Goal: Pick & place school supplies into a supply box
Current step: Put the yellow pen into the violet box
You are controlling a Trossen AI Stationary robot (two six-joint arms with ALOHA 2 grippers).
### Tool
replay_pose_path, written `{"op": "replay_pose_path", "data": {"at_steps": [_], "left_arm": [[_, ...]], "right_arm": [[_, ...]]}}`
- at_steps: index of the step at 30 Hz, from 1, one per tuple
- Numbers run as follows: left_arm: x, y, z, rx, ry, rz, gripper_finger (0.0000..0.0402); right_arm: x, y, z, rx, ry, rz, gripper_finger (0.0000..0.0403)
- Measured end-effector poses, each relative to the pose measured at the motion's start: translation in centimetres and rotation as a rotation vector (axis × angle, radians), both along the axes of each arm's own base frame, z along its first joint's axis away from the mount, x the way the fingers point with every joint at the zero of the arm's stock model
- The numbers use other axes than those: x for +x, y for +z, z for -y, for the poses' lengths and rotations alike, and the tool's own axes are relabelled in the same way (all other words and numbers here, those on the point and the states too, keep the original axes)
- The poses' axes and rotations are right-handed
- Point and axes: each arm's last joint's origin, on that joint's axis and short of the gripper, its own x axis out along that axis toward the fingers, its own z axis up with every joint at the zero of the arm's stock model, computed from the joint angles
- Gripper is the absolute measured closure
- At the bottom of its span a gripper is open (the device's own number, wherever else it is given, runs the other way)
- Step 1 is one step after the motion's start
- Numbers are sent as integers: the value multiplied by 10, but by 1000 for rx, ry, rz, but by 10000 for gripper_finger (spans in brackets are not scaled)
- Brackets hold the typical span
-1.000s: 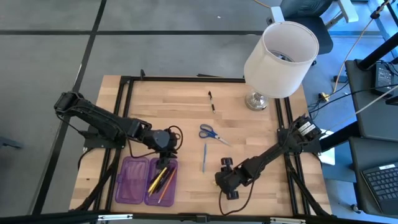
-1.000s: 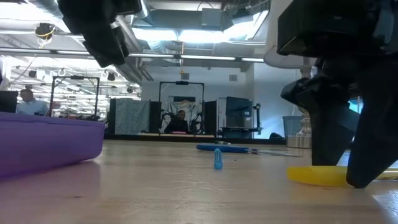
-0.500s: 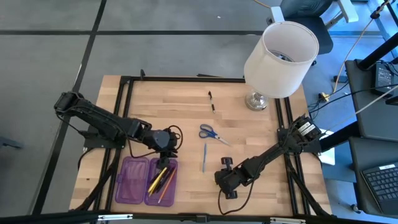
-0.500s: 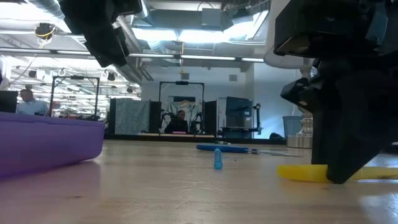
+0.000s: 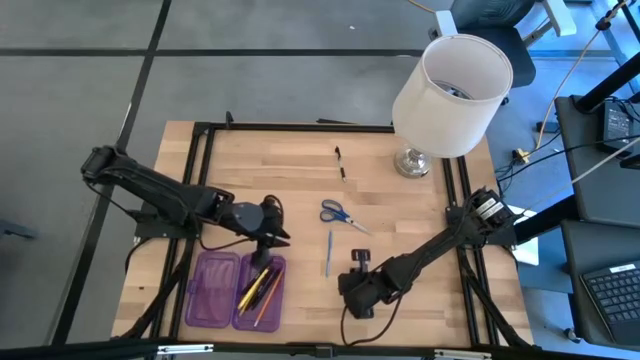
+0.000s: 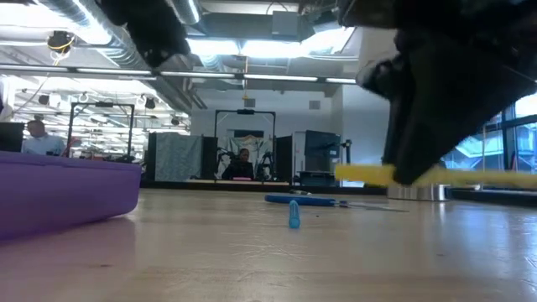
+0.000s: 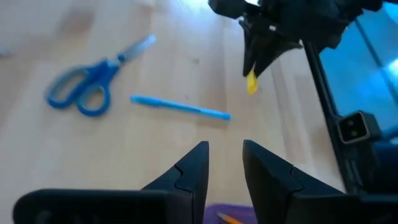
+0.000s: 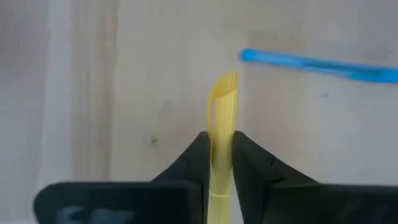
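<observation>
High view: no readable brands or writing anywhere. My right end effector (image 5: 353,297) sits near the front edge of the tabletop (image 5: 390,220), right of the supply box (image 5: 237,290); the yellow pen it holds is hidden under it here. The box lies open at front left, 2 purple halves, several pens and pencils (image 5: 260,290) in the right half. My left end effector (image 5: 281,237) hangs just behind that half. Blue pen (image 5: 328,253) lies between both end effectors, blue-handled scissors (image 5: 340,214) behind it, black pen (image 5: 341,164) farther back. White lamp (image 5: 452,92) at back right.

Low view: yellow pen (image 6: 436,176) is off the tabletop, level, pinched in my right end effector (image 6: 419,172). Purple box wall (image 6: 67,197) at left. Blue pen (image 6: 294,214) end-on at mid-table. A person (image 6: 243,164) is far back in the room.

Left wrist view: my left fingers (image 7: 193,171) stand slightly spread, nothing between them. Scissors (image 7: 87,87) and blue pen (image 7: 180,107) lie ahead on the wood; my right end effector (image 7: 256,65) beyond, yellow pen tip (image 7: 251,81) poking out below it.

Right wrist view: my right fingers (image 8: 198,163) pressed onto the yellow pen (image 8: 222,118), which sticks out forward. Blue pen (image 8: 314,65) lies on the wood beyond, apart from it.
</observation>
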Motion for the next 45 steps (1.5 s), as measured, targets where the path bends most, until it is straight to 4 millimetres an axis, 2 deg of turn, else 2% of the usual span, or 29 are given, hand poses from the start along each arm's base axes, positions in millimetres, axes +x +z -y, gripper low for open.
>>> {"op": "replay_pose_path", "data": {"at_steps": [4, 8, 12, 18, 23, 28, 36, 45], "left_arm": [[-7, 10, 1, 90, 15, 63, 311], [-7, 10, 8, 164, 25, 173, 309], [-9, -3, 15, 173, -54, 316, 310], [-19, -32, 17, 183, -115, 519, 313], [-27, -45, 14, 186, -121, 638, 315], [-30, -48, 13, 209, -126, 654, 314], [-31, -48, 18, 183, -309, 677, 292], [-31, -48, 18, 136, -289, 662, 260]], "right_arm": [[5, 23, -3, -105, -33, 57, 351], [12, 44, -5, -233, -70, 169, 347], [18, 60, -7, -359, -76, 273, 345], [25, 72, -8, -471, -144, 419, 344], [40, 84, -9, -412, -187, 561, 344], [51, 93, -10, -353, -207, 682, 343], [61, 87, -1, -299, -223, 782, 343], [67, 93, 0, -277, -156, 835, 343]]}}
